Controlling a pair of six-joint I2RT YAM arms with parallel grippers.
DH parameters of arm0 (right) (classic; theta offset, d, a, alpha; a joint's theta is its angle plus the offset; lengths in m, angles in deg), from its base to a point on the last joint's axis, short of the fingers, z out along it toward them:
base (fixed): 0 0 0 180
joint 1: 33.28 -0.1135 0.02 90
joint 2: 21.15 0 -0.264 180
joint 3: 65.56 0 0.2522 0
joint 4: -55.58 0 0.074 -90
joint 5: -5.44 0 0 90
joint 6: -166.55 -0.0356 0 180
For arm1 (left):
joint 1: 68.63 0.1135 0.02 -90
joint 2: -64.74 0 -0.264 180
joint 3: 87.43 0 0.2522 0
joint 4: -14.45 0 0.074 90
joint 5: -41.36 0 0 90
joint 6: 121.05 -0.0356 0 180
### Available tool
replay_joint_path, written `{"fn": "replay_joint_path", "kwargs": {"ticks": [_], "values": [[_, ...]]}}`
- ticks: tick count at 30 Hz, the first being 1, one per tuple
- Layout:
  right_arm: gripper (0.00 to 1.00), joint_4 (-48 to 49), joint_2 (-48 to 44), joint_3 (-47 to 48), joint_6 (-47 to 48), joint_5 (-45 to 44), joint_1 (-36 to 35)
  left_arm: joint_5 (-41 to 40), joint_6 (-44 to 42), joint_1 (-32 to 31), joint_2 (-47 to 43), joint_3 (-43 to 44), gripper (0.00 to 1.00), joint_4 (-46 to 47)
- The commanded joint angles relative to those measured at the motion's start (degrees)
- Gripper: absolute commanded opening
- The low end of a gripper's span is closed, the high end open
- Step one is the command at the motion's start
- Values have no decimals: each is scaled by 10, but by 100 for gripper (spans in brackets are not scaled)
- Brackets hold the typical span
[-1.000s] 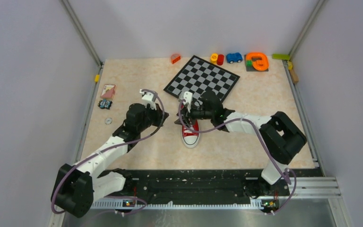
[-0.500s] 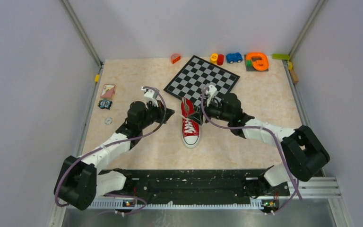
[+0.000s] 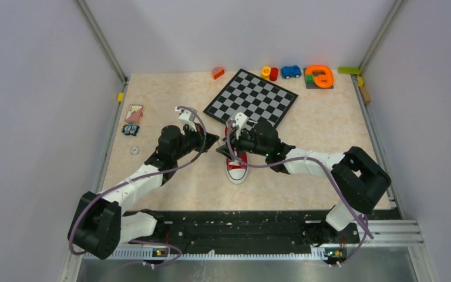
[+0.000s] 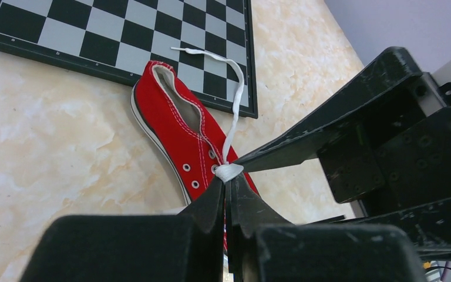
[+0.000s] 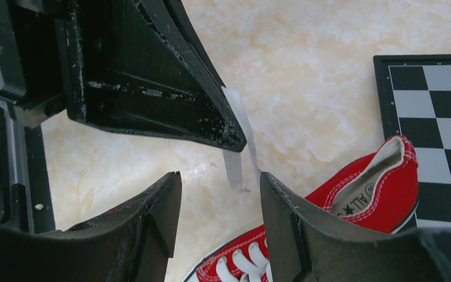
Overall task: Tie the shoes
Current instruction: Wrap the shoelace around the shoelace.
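The red shoe [image 3: 236,170] lies mid-table, white toe toward the arms, heel against the chessboard. My left gripper [image 4: 229,176] is shut on a white lace [image 4: 229,171] just off the shoe's eyelets [image 4: 188,167]; it shows in the top view too, as the left gripper [image 3: 214,140]. The lace [image 4: 236,88] trails up onto the board. My right gripper [image 5: 220,179] stands open over the shoe's left side, its fingers [image 5: 158,200] either side of the lace end [image 5: 234,167] hanging from the left gripper's tips. In the top view the right gripper [image 3: 223,151] hides the shoe's laced part.
A chessboard [image 3: 251,98] lies behind the shoe. Toys line the back edge: an orange block [image 3: 218,72], yellow and red pieces [image 3: 269,73], a blue car [image 3: 290,71], an orange track [image 3: 320,76]. At the left lie a card [image 3: 134,113] and a washer [image 3: 134,150].
The right arm swung out to the right of the shoe, then came back left over it, jaws wider than a second ago. The left gripper kept its hold on the lace.
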Motion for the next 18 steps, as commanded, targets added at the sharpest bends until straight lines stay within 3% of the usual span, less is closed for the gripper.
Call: {"fn": "replay_joint_path", "kwargs": {"ticks": [1, 7, 15, 17, 18], "values": [[52, 54, 28, 41, 24, -45, -20, 6, 10, 3, -1, 20, 0, 40], [42, 57, 43, 52, 30, -78, -28, 8, 3, 3, -6, 19, 0, 38], [20, 64, 54, 57, 30, -101, -32, 20, 1, 3, 1, 20, 0, 44], [21, 60, 53, 56, 30, -117, -32, 21, -2, 3, 1, 20, 0, 44], [28, 56, 52, 55, 30, -120, -32, 19, -3, 3, 0, 20, 0, 42]]}}
